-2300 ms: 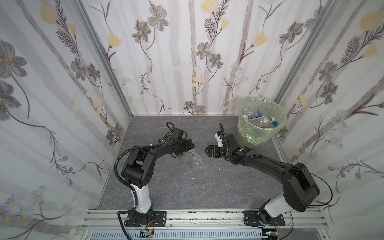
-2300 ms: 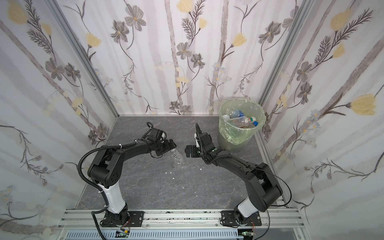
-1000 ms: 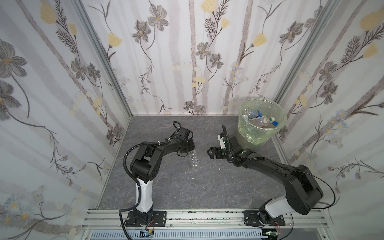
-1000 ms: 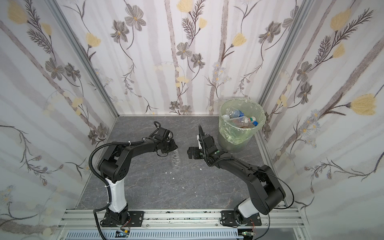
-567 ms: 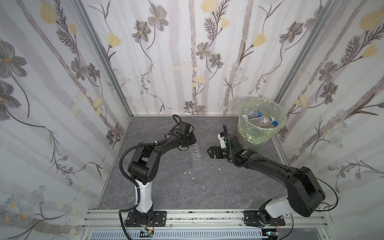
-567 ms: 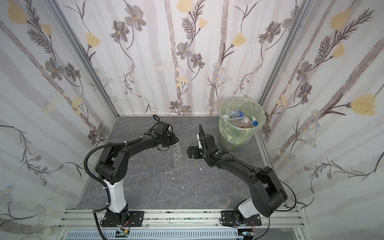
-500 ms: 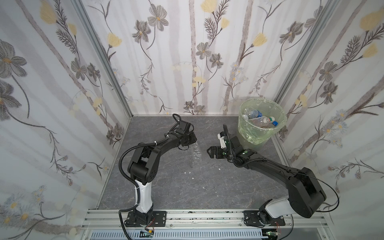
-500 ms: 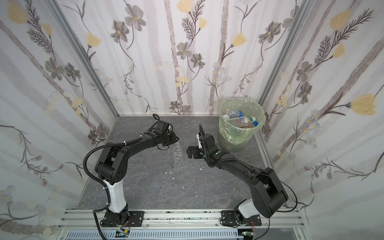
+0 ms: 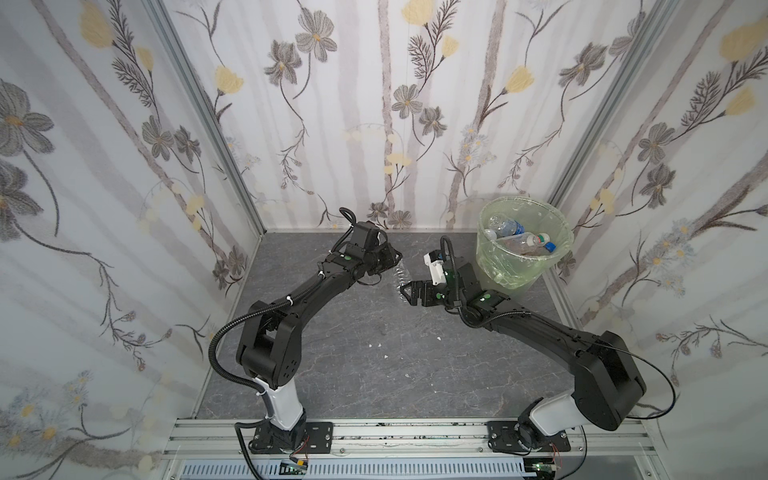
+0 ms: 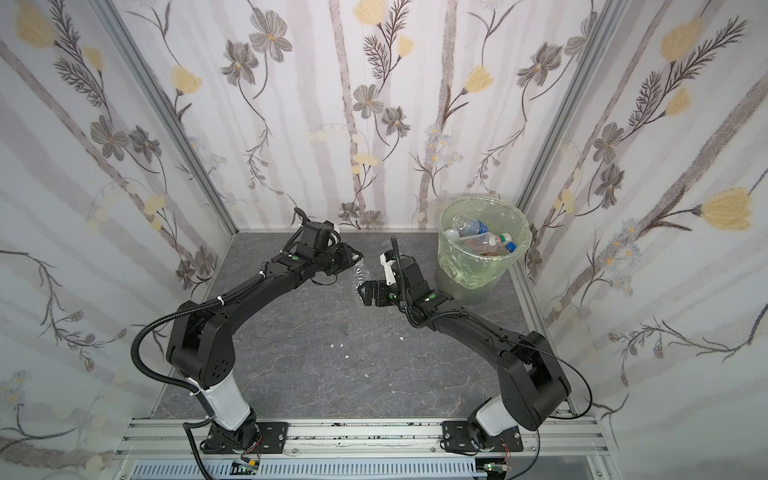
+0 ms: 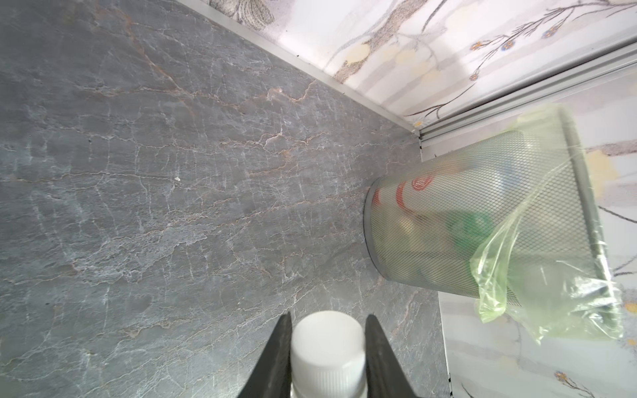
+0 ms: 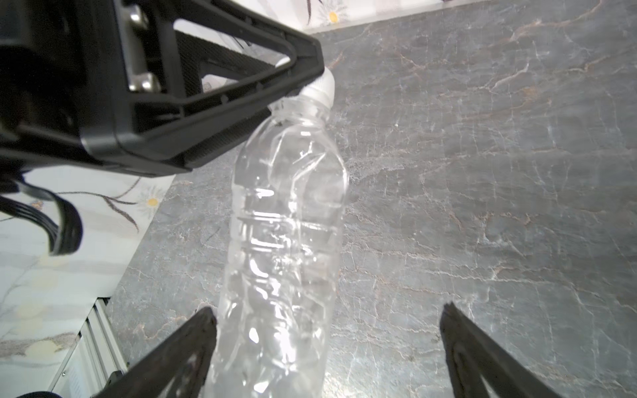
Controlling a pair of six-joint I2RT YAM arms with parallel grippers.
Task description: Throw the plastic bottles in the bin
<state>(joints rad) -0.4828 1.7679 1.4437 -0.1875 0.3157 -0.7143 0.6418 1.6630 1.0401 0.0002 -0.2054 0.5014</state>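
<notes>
Here, left end effector (image 11: 328, 320) tight on bottle (image 12: 286, 224), right end effector (image 12: 327, 308) agape around it.

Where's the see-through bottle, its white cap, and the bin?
clear bottle (image 12: 286, 224): right wrist view, middle of its ribbed body.
white cap (image 11: 327, 344): left wrist view, the cap's smooth top.
bin (image 9: 513, 272): in a top view, lower part of its near wall.

The grey marbled table (image 9: 353, 374) carries the bin (image 9: 511, 272) in its far right corner and a few white scraps (image 9: 378, 345) near its middle.
</notes>
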